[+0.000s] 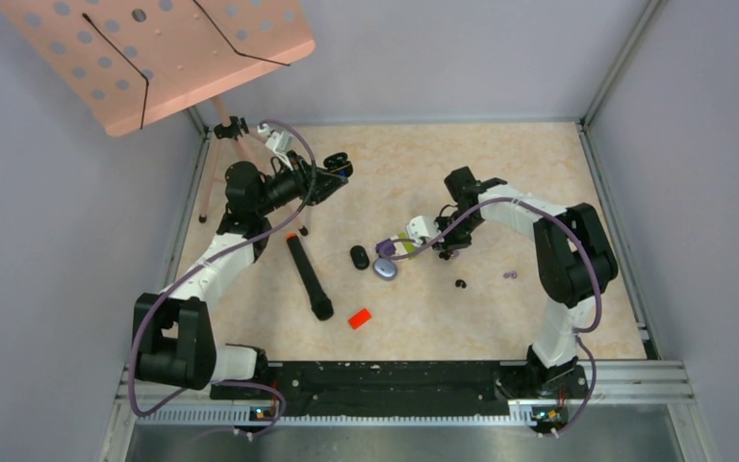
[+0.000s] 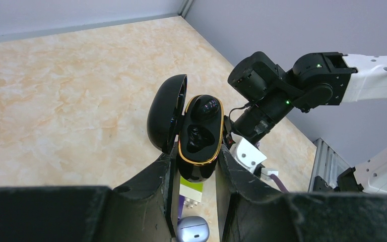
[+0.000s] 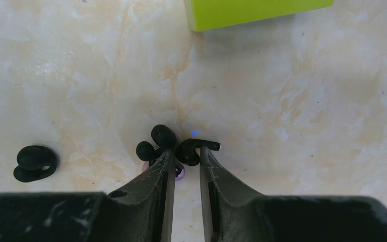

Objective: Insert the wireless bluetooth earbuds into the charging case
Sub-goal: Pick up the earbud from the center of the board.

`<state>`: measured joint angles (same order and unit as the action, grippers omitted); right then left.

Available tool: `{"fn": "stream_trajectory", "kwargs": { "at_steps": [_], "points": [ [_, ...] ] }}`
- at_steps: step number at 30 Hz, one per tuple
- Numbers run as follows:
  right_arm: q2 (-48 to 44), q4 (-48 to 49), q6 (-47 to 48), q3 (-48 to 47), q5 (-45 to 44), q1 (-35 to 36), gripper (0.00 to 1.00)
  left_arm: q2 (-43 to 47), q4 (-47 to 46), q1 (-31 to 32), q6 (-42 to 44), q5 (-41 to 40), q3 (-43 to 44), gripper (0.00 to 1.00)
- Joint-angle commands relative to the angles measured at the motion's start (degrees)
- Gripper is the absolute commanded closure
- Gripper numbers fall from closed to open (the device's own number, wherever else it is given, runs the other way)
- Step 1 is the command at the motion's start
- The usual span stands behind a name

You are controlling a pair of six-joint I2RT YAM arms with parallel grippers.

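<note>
The table (image 1: 500, 173) is beige with pale marbled veining, and the walls (image 1: 58, 241) round it are a flat grey-lilac. The charging case (image 2: 200, 132) is glossy black with a thin gold rim round its opening. The earbuds (image 3: 164, 136) are black as well, with a pale purple bud (image 3: 180, 174) showing under them. Elsewhere there are a silvery-lilac case (image 1: 385, 268), a lime-green block (image 3: 252, 11), a red block (image 1: 360, 318) and a salmon-pink perforated board (image 1: 154, 48) crossed by dark lines.

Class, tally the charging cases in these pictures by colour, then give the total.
Black: 2, the open black case and the shut black case.
Lilac: 1, the lilac case.
Total: 3.
</note>
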<state>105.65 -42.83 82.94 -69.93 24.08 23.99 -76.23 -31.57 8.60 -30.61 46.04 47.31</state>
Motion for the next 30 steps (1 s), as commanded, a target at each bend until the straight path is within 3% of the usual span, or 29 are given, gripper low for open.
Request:
{"fn": "stream_trajectory", "kwargs": {
  "at_steps": [1, 7, 13, 17, 19, 24, 30],
  "points": [
    [1.55, -0.82, -0.88, -2.58, 1.02, 0.9, 0.79, 1.89, -1.91, -0.35, -0.85, -0.52, -0.37, 1.0],
    [2.24, 0.99, -2.45, -2.09, 0.05, 0.9, 0.79, 1.65, -2.22, -0.34, -1.09, -0.69, -0.26, 1.0],
    [1.5, 1.13, -6.67, -3.5, 1.61, 0.97, 0.96, 1.3, -2.4, -0.34, -1.25, -0.61, -0.05, 1.0],
    [-3.23, -0.55, -13.17, -6.63, 6.05, 0.92, 1.0, 0.85, -2.35, -0.34, -1.17, 0.12, -0.02, 1.0],
    [-6.07, -1.79, -19.48, -9.39, 9.66, 0.82, 1.0, 0.61, -2.71, -0.34, -1.01, 0.61, 0.02, 1.0],
    [-10.96, -1.5, -48.74, -19.09, 21.58, -0.42, 1.0, -1.28, -5.81, 0.4, 1.25, 3.71, 0.4, 1.0],
    [-10.79, 7.95, -80.94, -29.39, 32.54, -1.21, 1.0, -4.36, -6.97, 3.2, 9.03, 8.97, 3.66, 1.0]
  ]
}}
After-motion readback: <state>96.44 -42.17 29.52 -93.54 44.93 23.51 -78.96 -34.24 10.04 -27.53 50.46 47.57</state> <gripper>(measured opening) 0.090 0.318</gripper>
